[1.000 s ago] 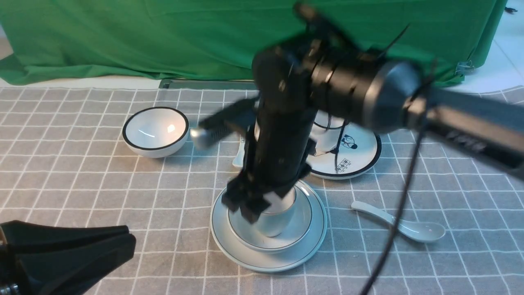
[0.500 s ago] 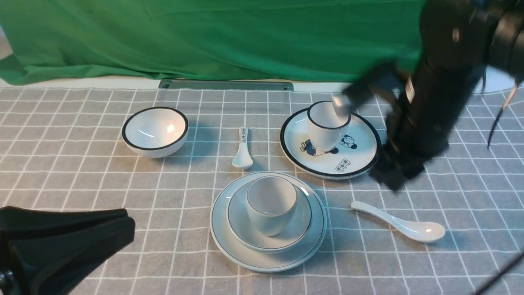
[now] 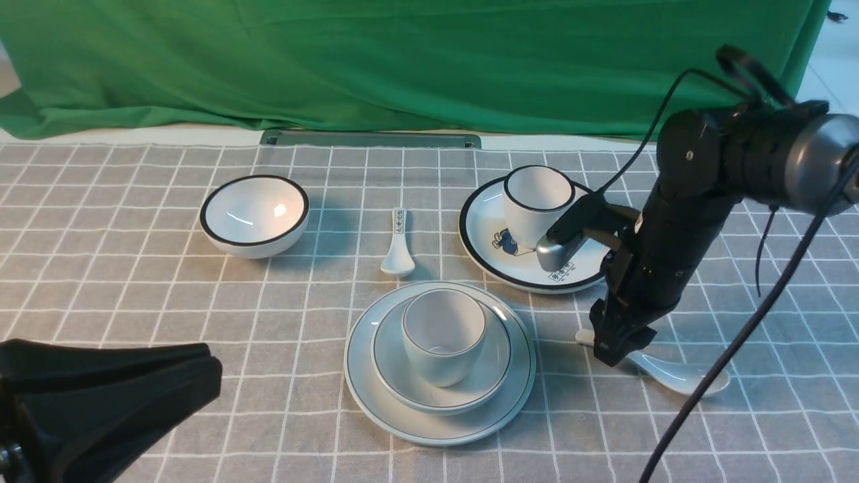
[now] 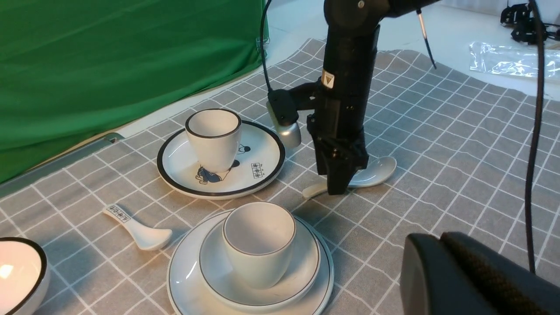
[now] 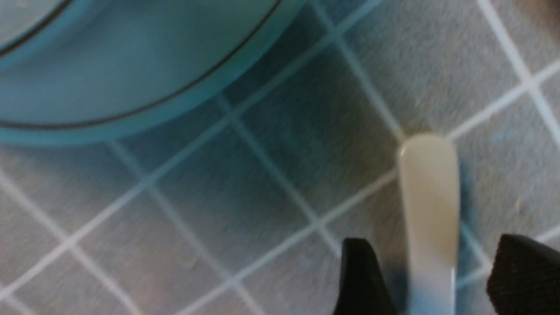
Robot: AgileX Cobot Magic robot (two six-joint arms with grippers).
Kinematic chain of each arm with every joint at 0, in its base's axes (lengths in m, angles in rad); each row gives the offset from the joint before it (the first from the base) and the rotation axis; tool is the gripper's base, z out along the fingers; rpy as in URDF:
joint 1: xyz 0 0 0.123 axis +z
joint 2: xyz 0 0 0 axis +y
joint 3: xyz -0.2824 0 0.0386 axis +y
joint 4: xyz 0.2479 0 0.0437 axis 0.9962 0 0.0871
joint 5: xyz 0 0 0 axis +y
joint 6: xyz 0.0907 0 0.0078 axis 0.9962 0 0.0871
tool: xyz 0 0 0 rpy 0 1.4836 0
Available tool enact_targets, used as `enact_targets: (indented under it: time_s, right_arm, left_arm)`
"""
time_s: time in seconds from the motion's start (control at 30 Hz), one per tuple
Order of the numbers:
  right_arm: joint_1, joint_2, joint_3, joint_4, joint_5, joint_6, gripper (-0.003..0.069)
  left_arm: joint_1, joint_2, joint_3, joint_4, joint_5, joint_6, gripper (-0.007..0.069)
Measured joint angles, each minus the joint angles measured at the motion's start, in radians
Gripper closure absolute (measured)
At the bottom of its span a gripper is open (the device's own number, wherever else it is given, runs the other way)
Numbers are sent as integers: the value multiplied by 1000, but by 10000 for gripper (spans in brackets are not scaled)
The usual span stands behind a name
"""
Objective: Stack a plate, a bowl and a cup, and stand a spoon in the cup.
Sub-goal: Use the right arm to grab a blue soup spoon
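While the left gripper [image 3: 213,379] sits pressed together, the right gripper [image 3: 612,354] hangs spread astride the handle of the spoon [image 3: 692,381], glossy plain white, flat on the cloth [image 3: 201,302] near the plate [image 3: 359,384].

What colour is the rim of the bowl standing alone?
Black; the lone bowl is white. Best in front view.

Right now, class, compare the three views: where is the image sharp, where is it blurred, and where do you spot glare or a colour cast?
Front view: sharp, with bright glare spots inside the black-rimmed bowl. Left wrist view: crisp tableware, but the left gripper is a dark close mass. Right wrist view: soft and blurred, bluish cast on the plate, spoon handle hazy.
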Motion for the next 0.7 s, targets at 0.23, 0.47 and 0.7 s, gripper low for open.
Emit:
enact_targets:
  time_s: [0.23, 0.47, 0.7]
  right_arm:
    - [-4, 38, 0, -2, -31, -6, 246]
    - [-5, 44, -4, -12, -30, -5, 410]
    - [0, 8, 3, 0, 105, 105, 488]
  left_arm:
    - [0, 0, 0, 0, 0, 0, 615]
    - [0, 0, 0, 0, 0, 0, 615]
    - [0, 0, 0, 0, 35, -1, 615]
